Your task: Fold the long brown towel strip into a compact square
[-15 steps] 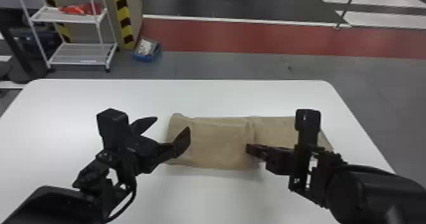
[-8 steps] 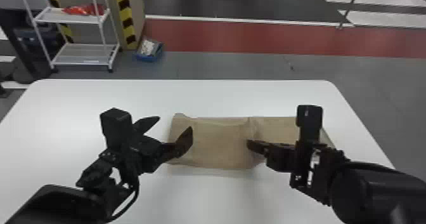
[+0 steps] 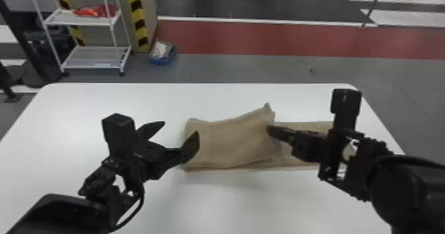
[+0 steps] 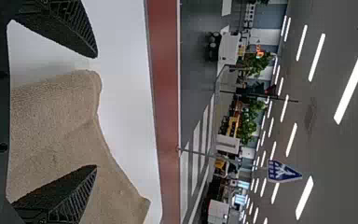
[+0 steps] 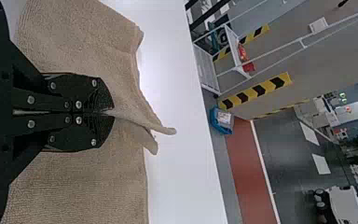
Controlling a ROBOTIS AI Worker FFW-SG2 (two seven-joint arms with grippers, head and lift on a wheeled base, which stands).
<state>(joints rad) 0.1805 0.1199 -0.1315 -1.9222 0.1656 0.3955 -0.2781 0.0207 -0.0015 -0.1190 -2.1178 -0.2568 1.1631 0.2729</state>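
Across a white table [image 3: 231, 203] the towel [image 3: 236, 144] runs left to right, left gripper [image 3: 180, 128] spread, right gripper [image 3: 269, 130] pinching its flap.

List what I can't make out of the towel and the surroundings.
- Towel's right end: head view, behind the right arm.
- Pinched cloth: right wrist view, covered by the right end effector's fingers.
- Blue bin's contents: head view, too small.

Here's your left claw [image 4: 95, 112], fingers spread wide apart, one over the brown towel [image 4: 51, 126] on the white tabletop [image 4: 121, 93], and beyond runs a red floor band [image 4: 164, 93]!
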